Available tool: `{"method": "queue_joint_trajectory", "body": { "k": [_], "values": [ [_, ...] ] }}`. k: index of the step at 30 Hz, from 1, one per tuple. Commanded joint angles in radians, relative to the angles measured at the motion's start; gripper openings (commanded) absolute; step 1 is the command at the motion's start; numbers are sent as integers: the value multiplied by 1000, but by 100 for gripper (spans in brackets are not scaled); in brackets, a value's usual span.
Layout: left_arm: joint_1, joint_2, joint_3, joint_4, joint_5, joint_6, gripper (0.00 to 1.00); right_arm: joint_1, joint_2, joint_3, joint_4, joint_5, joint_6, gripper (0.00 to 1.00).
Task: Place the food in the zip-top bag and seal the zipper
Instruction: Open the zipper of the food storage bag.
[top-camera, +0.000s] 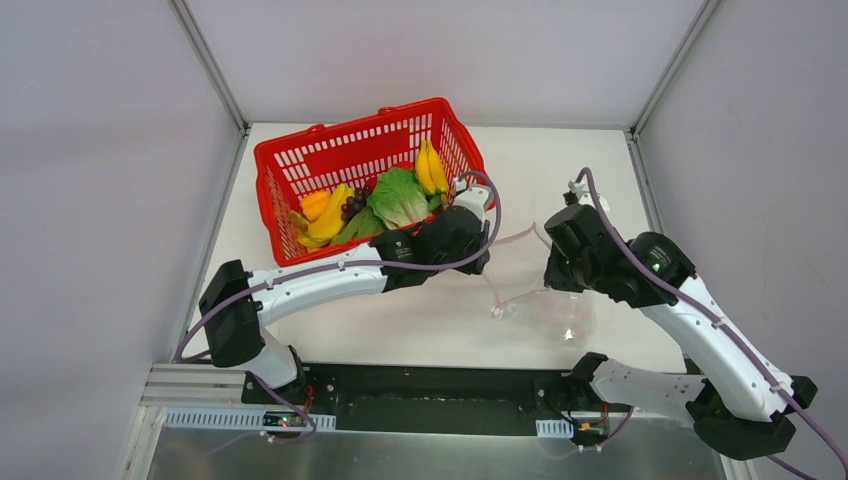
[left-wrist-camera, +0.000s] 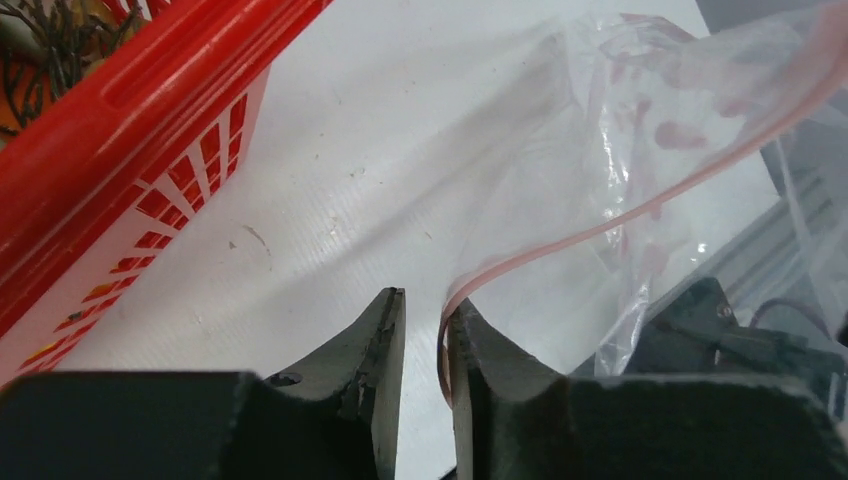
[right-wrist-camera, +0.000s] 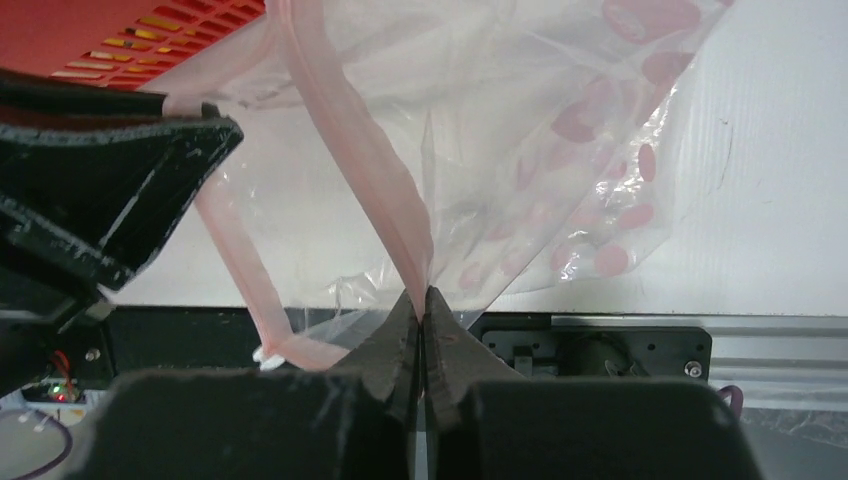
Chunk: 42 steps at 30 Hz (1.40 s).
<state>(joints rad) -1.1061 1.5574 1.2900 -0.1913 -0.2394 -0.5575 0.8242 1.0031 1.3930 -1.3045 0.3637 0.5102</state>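
The food stays in the red basket (top-camera: 300, 160): green lettuce (top-camera: 398, 197), yellow bananas (top-camera: 431, 168) and purple grapes (top-camera: 355, 203) among it. The clear zip-top bag (top-camera: 550, 310) with pink spots hangs between the two arms over the table. My right gripper (right-wrist-camera: 422, 295) is shut on the pink zipper (right-wrist-camera: 350, 150) at the bag's mouth. My left gripper (left-wrist-camera: 425, 310) stands slightly open, with a narrow gap between its jaws. The zipper strip (left-wrist-camera: 620, 225) rests against the inner face of its right finger only. No food shows inside the bag (right-wrist-camera: 560, 150).
The basket's red wall (left-wrist-camera: 130, 110) rises just left of my left gripper. The black base plate and metal rail (right-wrist-camera: 640, 340) run along the table's near edge under the bag. Grey enclosure walls stand on both sides.
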Motion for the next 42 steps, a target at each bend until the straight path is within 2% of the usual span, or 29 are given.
{"method": "queue_joint_trajectory", "body": {
  "k": [1,2,4,6,12,15,18,22,25,28,29,32,33,37,39,42],
  "values": [
    [-1,-10,20,18,58,27,36,1,-2,-49,85,105,13,1],
    [-1,-14,20,18,64,31,47,0,-2,-58,104,117,11,1],
    [0,-27,22,14,82,38,61,-1,2,-68,130,133,7,2],
    [0,-46,20,22,109,47,69,-3,15,-72,140,141,-1,2],
    [0,-131,18,23,183,89,79,-10,37,-110,186,146,-30,2],
    [0,-152,35,-27,183,107,83,-16,25,-124,221,121,-37,3],
    [-1,-129,55,-57,193,119,85,-19,-1,-137,264,78,-50,3],
    [-1,-65,60,22,257,76,84,-21,-18,-144,290,13,-59,3],
    [0,-7,83,54,246,57,79,-22,-39,-143,290,-13,-62,3],
    [-1,34,111,55,164,49,74,-22,-69,-149,300,-68,-69,4],
    [0,47,125,59,155,51,68,-21,-80,-155,306,-92,-75,4],
    [0,76,181,-15,62,51,41,-21,-91,-148,275,-79,-68,4],
    [0,74,177,-30,14,49,32,-46,-87,-136,244,-56,-63,4],
    [10,78,177,-107,-123,41,7,-21,-63,-48,64,-14,-65,3],
    [16,88,179,-135,-154,41,3,-22,-63,-3,-14,-9,-64,3],
    [18,108,188,-166,-197,44,3,-21,-60,73,-85,-12,-56,3]
  ]
}}
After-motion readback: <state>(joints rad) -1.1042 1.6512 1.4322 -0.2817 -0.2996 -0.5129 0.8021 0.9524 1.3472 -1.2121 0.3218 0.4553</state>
